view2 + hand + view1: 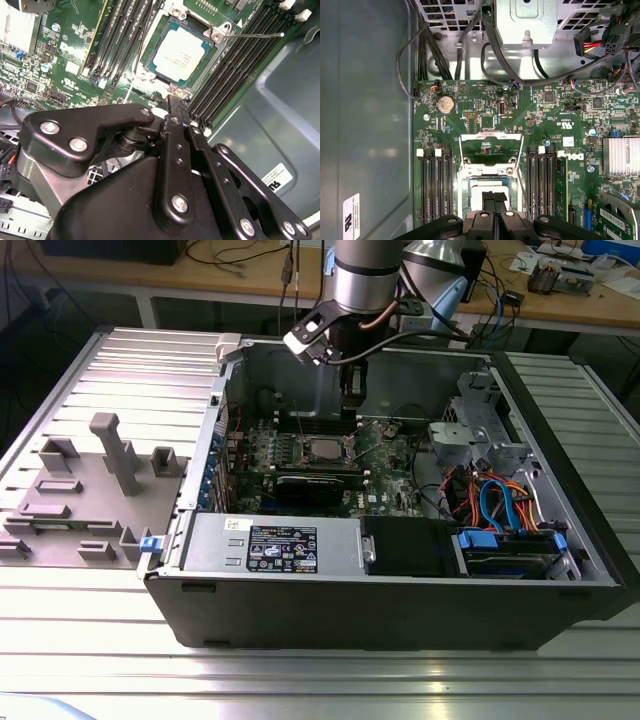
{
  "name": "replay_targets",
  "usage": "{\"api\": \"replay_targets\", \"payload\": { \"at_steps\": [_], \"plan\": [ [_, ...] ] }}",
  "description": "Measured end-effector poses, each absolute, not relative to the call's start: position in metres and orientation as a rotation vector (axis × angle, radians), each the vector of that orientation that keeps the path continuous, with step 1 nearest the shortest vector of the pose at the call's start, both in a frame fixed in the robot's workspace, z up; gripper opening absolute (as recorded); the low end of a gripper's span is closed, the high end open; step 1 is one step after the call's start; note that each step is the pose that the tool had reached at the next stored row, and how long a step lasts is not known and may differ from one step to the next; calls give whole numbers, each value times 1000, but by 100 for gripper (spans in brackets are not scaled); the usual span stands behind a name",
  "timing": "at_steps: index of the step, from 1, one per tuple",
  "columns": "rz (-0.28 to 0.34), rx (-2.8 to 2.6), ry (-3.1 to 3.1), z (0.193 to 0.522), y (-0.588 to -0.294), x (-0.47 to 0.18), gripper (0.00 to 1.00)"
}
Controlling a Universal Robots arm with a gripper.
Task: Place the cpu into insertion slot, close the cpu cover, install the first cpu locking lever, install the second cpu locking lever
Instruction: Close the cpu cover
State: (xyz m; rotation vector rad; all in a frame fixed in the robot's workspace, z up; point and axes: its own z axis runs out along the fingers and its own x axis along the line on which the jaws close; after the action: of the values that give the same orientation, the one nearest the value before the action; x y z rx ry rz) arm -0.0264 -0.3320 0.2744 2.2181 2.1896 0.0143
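Already the cpu (180, 54) lies seated in the insertion slot (146, 63) — its top print illegible. Jaws hang pressed together over it, gripping nothing. The cpu cover (492, 136) lies swung open; a white printed label (351, 215) marks the case wall (365, 100).

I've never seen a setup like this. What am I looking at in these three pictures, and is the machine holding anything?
It is a robot arm reaching into an open computer case on a metal table. The exterior view is taken from off the arm. Both wrist views come from cameras riding on the arm, looking past its black gripper at the green board. The cpu lies in its slot, and the cover is flipped open at the slot's edge. The gripper is shut just above the cpu, with nothing seen in it.
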Motion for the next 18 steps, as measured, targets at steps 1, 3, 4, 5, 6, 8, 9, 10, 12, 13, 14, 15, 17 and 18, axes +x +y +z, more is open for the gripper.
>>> {"api": "replay_targets", "payload": {
  "at_steps": [1,3,4,5,6,8,9,10,12,13,14,15,17,18],
  "plan": [
    [14,2218,2190,274,-332,-25,11],
    [14,2218,2190,274,-332,-24,11],
    [14,2218,2190,274,-332,-24,11],
    [14,2218,2190,274,-332,-24,11],
    [14,2218,2190,274,-332,-24,11],
    [14,2218,2190,274,-332,-24,11],
    [14,2218,2190,274,-332,-24,11],
    [14,2218,2190,274,-332,-23,11],
    [14,2218,2190,274,-332,-23,11],
    [14,2218,2190,274,-332,-22,11],
    [14,2218,2190,274,-332,-21,11],
    [15,2218,2190,274,-332,-15,11],
    [14,2218,2190,273,-332,-11,11],
    [14,2218,2190,272,-332,-8,11]
  ]
}}
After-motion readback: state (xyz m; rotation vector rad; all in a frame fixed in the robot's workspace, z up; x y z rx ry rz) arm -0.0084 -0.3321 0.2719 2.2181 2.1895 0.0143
